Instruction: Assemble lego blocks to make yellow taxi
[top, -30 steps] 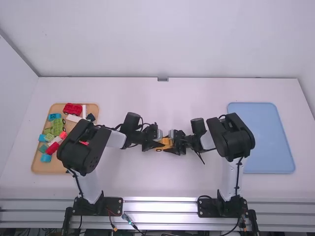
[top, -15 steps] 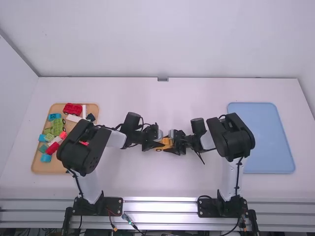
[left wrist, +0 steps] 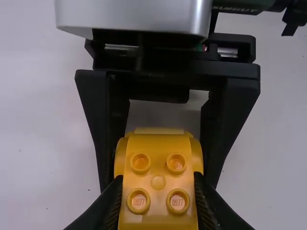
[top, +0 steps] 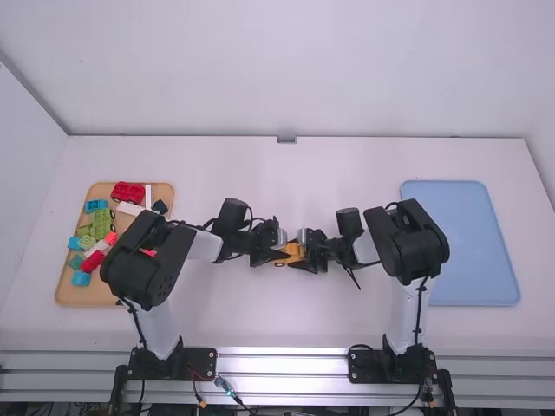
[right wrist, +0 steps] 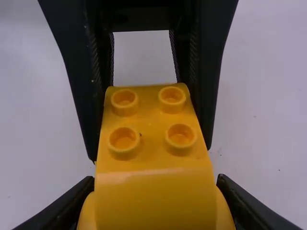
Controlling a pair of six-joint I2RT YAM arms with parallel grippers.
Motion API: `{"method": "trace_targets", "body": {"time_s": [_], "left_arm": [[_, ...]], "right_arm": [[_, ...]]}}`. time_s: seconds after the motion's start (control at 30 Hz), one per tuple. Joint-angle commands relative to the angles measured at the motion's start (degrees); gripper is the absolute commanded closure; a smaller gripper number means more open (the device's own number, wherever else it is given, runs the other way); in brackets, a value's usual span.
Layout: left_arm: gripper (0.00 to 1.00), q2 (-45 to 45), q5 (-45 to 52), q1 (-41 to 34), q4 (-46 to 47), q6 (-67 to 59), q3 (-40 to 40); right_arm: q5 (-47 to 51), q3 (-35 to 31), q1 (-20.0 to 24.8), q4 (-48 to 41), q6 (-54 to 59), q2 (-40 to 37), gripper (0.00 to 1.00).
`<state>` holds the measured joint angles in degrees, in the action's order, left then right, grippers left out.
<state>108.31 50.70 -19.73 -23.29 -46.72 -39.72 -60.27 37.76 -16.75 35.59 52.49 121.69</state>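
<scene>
1. The yellow car body [top: 292, 252] is between the two arms, near the middle of the white table [top: 260, 325], with one gripper at each end. I cannot tell whether it touches the tabletop.
2. The left gripper [top: 277, 254] comes at it from the left side. In the left wrist view, the left gripper [left wrist: 158, 201] has one finger pressed to each flank of the studded part, parted only by that part's width, so it has hold of the body.
3. The right gripper [top: 303, 258] comes from the opposite side. In the right wrist view, the right gripper [right wrist: 153, 203] has its fingers spread wider, one against each side of the rounded, broader end, and it too has hold of the body.
4. The body's four round studs [right wrist: 124, 100] face the wrist cameras, in two rows of two. They sit between the left gripper's fingers, with a smooth curved section next to them toward the right gripper.
5. The tan tray [top: 74, 295], bearing red, green, blue and white toy blocks, is well apart at the far left; the blue tray [top: 473, 251] is well apart at the right.
</scene>
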Motion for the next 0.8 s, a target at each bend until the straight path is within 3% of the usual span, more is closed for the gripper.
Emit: {"method": "trace_targets", "body": {"time_s": [0.0,0.77], "left_arm": [[0.71,5.16,-9.6,-2.16,2.64,-0.68,3.63],[0.63,5.03,-6.12,-0.48,-0.57,-0.66,3.63]], "right_arm": [[0.76,0.15,-0.55,0.04,-0.85,0.57,0.49],[1.99,0.15,-0.55,0.02,-1.7,0.57,0.48]]}}
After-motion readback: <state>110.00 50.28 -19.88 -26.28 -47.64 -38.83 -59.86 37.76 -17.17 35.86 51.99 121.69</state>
